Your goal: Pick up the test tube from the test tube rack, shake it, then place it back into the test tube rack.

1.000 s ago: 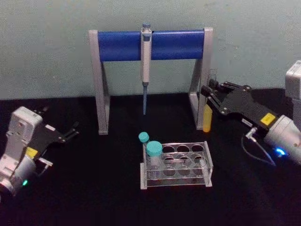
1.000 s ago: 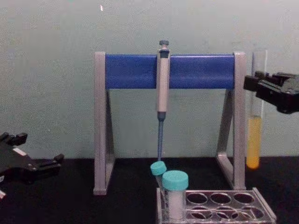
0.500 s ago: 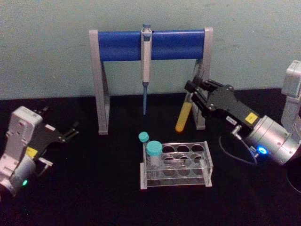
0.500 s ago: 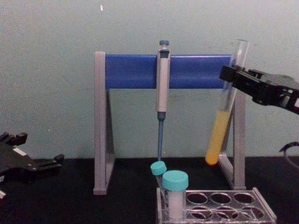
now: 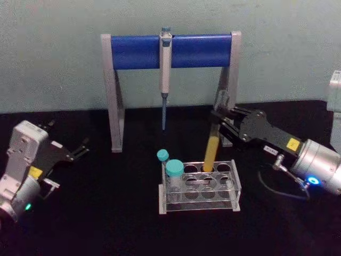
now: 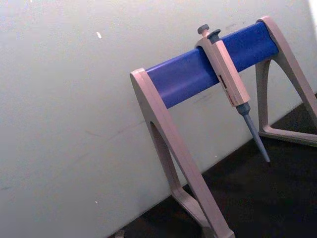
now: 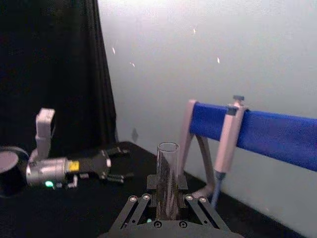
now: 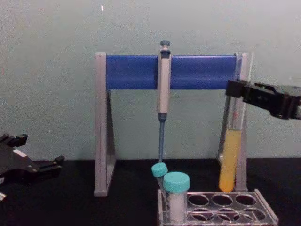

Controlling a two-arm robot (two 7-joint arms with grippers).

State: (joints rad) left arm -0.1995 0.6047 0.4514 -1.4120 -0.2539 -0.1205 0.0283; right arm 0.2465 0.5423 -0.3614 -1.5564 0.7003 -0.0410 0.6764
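**A:** Head view first. What do we see in the test tube rack [image 5: 200, 188]?

**B:** Two teal-capped tubes [image 5: 173, 169] stand at its 9 o'clock end. The test tube [image 5: 211, 152], with yellow liquid in its lower part, leans slightly with its tip at the back row. The right gripper [image 5: 217, 118] reaches in from 3 o'clock, jaws clamped on the tube's clear upper part.

**A:** And the left gripper [image 5: 81, 149]?

**B:** We find it at 9 o'clock over the black table [image 5: 106, 213], jaws apart.

**A:** Left wrist view?

**B:** We see the pipette stand [image 6: 208, 69], its pipette [image 6: 228, 79] hanging from the blue bar, against a pale wall [image 6: 59, 99].

**A:** Right wrist view?

**B:** The tube's open mouth rises between the jaws, and a black curtain [image 7: 49, 74] hangs beside the wall.

**A:** Chest view?

**B:** The tip sits just over the rack's top plate. We cannot tell whether it has entered a hole.

**A:** What has changed from half a second ago?

**B:** Then the tube tilted more, its tip swung toward 9 o'clock behind the rack. Now we see it lower and nearer upright.
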